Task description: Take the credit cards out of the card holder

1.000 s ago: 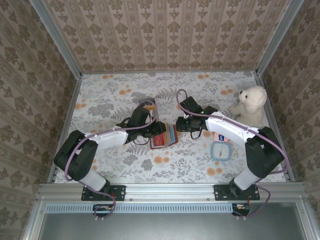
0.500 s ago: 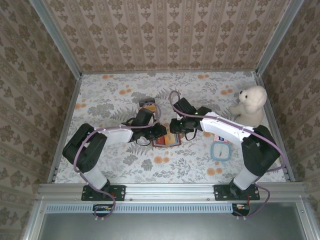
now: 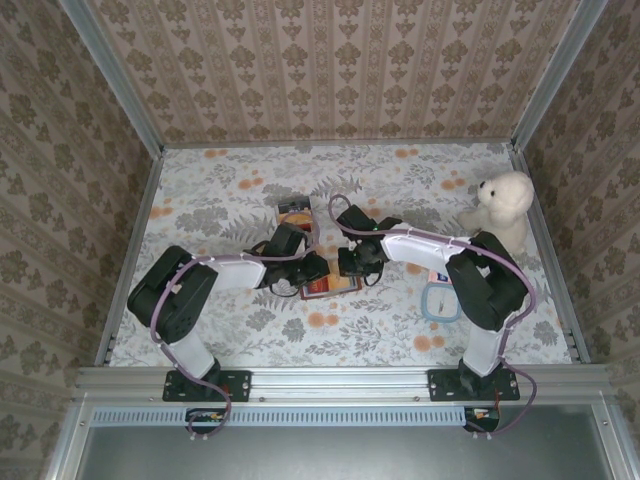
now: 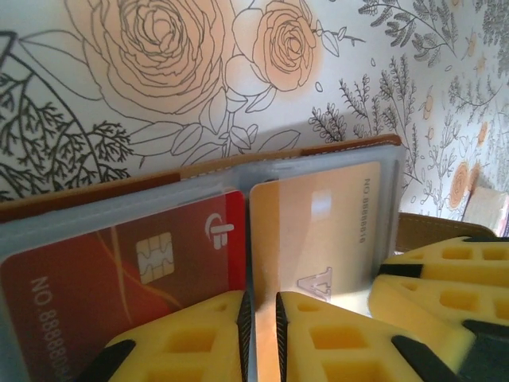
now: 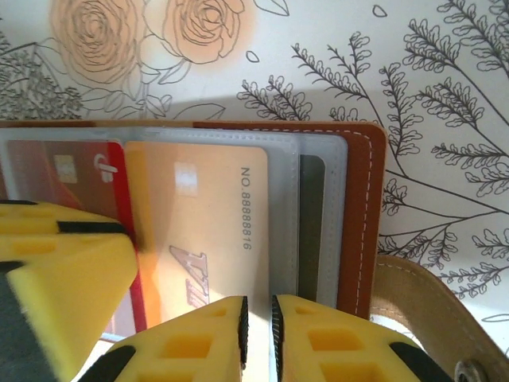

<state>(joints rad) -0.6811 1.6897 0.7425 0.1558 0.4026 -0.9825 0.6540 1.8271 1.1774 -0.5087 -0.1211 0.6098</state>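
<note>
The brown card holder (image 3: pixel 325 287) lies open on the floral table, and both grippers meet over it. Its clear sleeves hold a red chip card (image 4: pixel 119 270) and an orange card (image 4: pixel 326 231). My left gripper (image 4: pixel 260 334) is shut to a thin slit, tips down at the seam between the two cards. My right gripper (image 5: pixel 257 334) is likewise shut, tips at the orange card's (image 5: pixel 199 207) right edge beside the leather rim (image 5: pixel 364 207). Whether either one pinches a sleeve or a card is hidden. From above, the left gripper (image 3: pixel 316 270) and right gripper (image 3: pixel 350 266) almost touch.
A white teddy bear (image 3: pixel 500 210) sits at the right wall. A blue-rimmed tray (image 3: pixel 441 301) lies at front right, with loose cards (image 3: pixel 440 275) just behind it. A small orange thing with a dark edge (image 3: pixel 294 209) stands behind the left gripper. A tan strap (image 5: pixel 421 302) trails off the holder's right side.
The right arm has swung left and the left gripper has come down, so both have closed in over the holder. The holder is now mostly covered by them.
</note>
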